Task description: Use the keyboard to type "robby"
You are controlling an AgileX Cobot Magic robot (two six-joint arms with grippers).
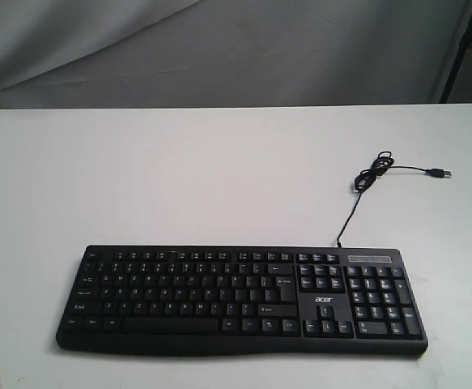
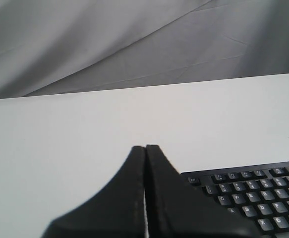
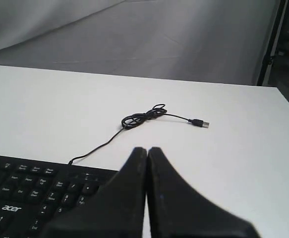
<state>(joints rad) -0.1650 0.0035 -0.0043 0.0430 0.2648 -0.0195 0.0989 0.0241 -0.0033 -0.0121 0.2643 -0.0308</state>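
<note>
The black keyboard (image 1: 244,298) with white legends and an "acer" logo lies flat near the front of the white table, number pad at its right end. Neither arm shows in the exterior view. In the left wrist view my left gripper (image 2: 145,147) is shut with nothing in it, hanging off the keyboard's (image 2: 256,196) Esc corner. In the right wrist view my right gripper (image 3: 147,149) is shut and empty too, beside the number-pad end of the keyboard (image 3: 30,191). No finger touches a key.
The thin black USB cable (image 1: 363,188) runs from the keyboard's back edge to a loose coil, its plug (image 1: 440,173) lying toward the table's right. A grey cloth backdrop (image 1: 219,49) hangs behind the white table (image 1: 179,178). A dark stand (image 1: 462,49) rises at far right.
</note>
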